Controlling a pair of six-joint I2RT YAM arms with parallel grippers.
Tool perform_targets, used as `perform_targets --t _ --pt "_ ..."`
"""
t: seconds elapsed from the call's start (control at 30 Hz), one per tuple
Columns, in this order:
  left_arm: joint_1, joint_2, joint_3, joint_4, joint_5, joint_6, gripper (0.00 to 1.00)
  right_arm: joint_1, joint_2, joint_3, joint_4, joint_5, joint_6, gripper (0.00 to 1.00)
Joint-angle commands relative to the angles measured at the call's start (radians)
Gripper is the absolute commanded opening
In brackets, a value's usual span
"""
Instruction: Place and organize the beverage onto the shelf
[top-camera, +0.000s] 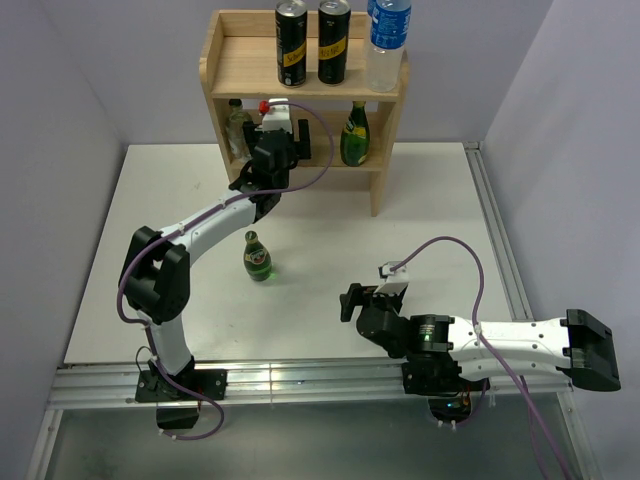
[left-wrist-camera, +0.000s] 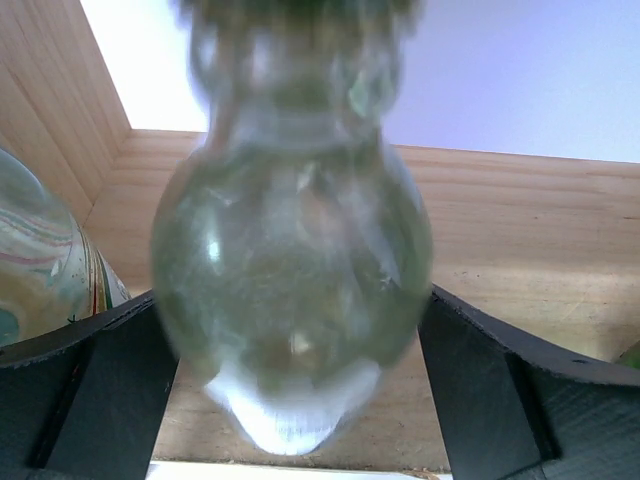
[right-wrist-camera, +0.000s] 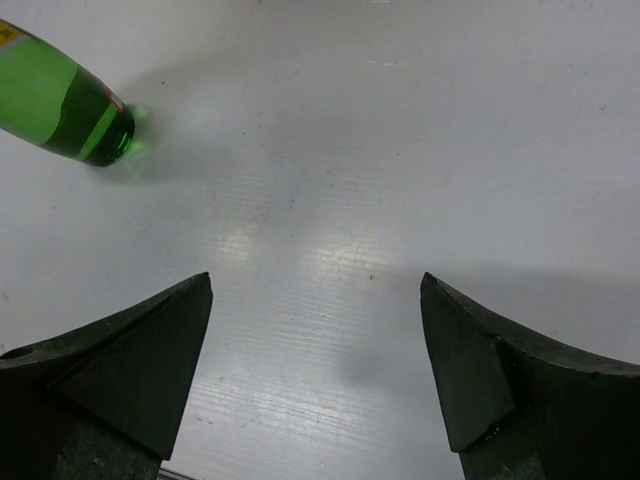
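Note:
The pale wooden shelf (top-camera: 232, 62) stands at the table's back. My left gripper (top-camera: 274, 128) reaches into its lower board and is open around a clear glass bottle. In the left wrist view this bottle (left-wrist-camera: 290, 250) fills the gap between the black fingers (left-wrist-camera: 90, 370), just above the lower board (left-wrist-camera: 520, 230). A green bottle (top-camera: 258, 257) stands on the table; it also shows in the right wrist view (right-wrist-camera: 60, 105). My right gripper (top-camera: 350, 300) is open and empty low over the table (right-wrist-camera: 315, 300).
The upper board holds two black cans (top-camera: 291, 42) (top-camera: 333, 40) and a water bottle (top-camera: 386, 42). The lower board holds a clear bottle at the left (top-camera: 236, 125), also in the left wrist view (left-wrist-camera: 40, 260), and a green bottle at the right (top-camera: 354, 133).

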Motion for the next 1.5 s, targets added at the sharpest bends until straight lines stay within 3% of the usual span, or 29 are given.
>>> perform_targets --t 0.0,0.6,0.87,1.17,1.47 --pt "0.014 -0.027 0.0 0.062 -0.016 -0.023 0.99 -0.006 -0.021 0.001 0.004 0.024 0.024 0.91" --pt "-0.068 -0.151 -0.143 0.064 -0.094 -0.032 0.97 -0.006 -0.02 -0.008 0.029 0.012 0.024 0.91" --pt "-0.129 -0.29 -0.262 0.004 -0.167 -0.075 0.96 -0.006 -0.024 -0.008 0.02 0.019 0.027 0.91" --pt "-0.235 -0.652 -0.486 -0.37 -0.169 -0.253 0.95 -0.006 -0.045 -0.02 0.018 0.021 0.027 0.91" --pt "-0.338 -0.887 -0.739 -0.521 -0.19 -0.468 0.93 -0.004 -0.022 0.004 0.017 0.027 0.019 0.91"
